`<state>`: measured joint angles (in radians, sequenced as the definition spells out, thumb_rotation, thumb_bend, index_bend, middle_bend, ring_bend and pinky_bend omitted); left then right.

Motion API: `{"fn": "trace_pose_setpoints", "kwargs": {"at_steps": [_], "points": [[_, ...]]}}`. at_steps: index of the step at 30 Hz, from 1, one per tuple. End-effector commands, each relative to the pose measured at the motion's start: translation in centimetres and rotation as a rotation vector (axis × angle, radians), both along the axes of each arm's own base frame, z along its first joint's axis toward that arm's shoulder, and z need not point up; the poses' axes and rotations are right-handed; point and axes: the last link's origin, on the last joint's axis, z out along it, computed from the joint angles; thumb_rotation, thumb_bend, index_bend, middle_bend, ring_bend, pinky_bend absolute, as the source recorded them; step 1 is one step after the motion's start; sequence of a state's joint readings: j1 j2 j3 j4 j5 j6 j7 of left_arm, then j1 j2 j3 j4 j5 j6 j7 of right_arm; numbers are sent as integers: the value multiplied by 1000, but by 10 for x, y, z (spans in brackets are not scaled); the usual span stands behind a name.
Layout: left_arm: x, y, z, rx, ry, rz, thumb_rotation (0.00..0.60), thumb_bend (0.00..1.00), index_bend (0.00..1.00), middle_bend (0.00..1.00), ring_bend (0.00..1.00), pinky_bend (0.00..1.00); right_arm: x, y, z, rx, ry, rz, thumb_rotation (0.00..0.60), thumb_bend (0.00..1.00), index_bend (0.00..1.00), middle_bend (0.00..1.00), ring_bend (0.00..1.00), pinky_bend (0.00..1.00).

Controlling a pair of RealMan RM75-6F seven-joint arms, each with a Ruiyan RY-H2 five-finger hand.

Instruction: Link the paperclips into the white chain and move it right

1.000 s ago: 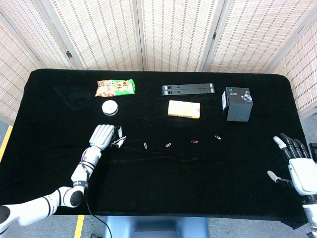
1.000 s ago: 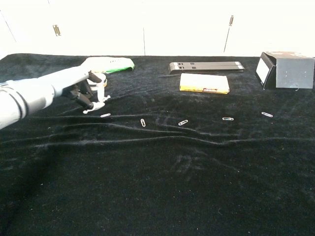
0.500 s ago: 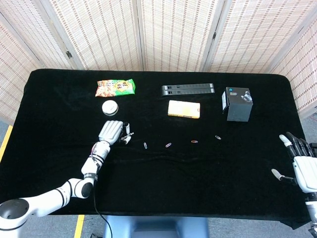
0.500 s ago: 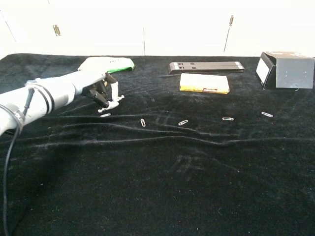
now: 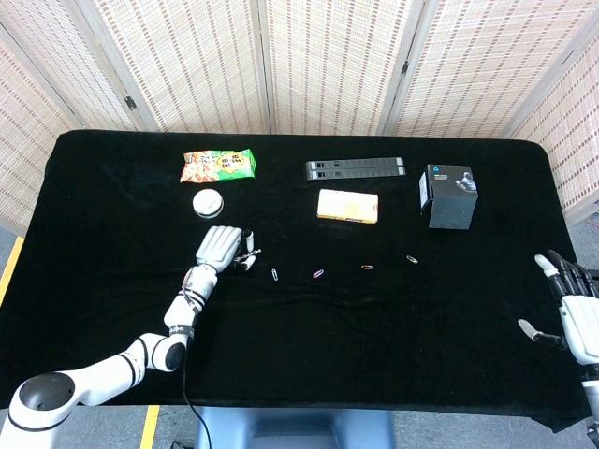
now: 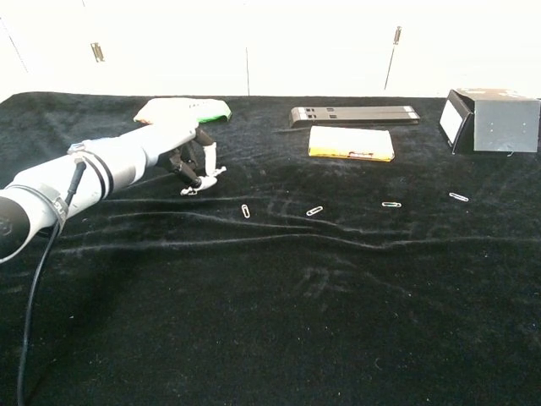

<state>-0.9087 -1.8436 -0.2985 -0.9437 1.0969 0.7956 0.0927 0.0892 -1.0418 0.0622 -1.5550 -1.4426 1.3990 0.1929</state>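
The left hand (image 5: 219, 249) pinches a white chain (image 6: 193, 185) at centre left of the black tabletop (image 5: 299, 355); the right hand (image 5: 573, 301), fingers spread, holds nothing at lower right.

Counting four small wire paperclips (image 5: 318, 273) loose in a row, plus one short white chain (image 6: 191, 188) at the fingers. Up back, singles only: one orange-and-green snack packet (image 5: 218, 166), one round white disc (image 5: 208, 202), one flat yellow packet (image 5: 347, 205), one long black bar (image 5: 355, 168), one black box (image 5: 447, 195). And two robot hands, left hand (image 5: 217, 248) and right hand (image 5: 576, 309).
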Motion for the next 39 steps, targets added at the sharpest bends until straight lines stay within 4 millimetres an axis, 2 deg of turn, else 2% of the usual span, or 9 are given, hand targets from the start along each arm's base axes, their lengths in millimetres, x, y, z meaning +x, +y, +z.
{"fn": "trace_pose_setpoints", "kwargs": {"at_steps": [1,8,17,22,31,39], "points": [[13,-9,-1,3,-14,-48,600,580,800,1000,1000,1000,0,0,0,3,-4,0,592,226,0,0,0,0],[41,-28,-16,-33,-12,-115,600,580,800,1000,1000,1000,-6,10,4,4,-23,-18,591,227,0,0,0,0],[65,-35,-35,-51,10,-153,600,580,800,1000,1000,1000,-11,26,14,-31,-47,-24,592,227,0,0,0,0],[67,-32,-43,-53,31,-156,600,580,800,1000,1000,1000,-12,30,17,-44,-51,-23,591,227,0,0,0,0],[58,-21,-48,-45,49,-132,600,580,801,1000,1000,1000,-15,27,18,-53,-49,-44,592,227,0,0,0,0],[53,-22,-56,-71,49,-125,600,580,801,1000,1000,1000,-15,26,18,-55,-49,-48,592,226,0,0,0,0]]}}
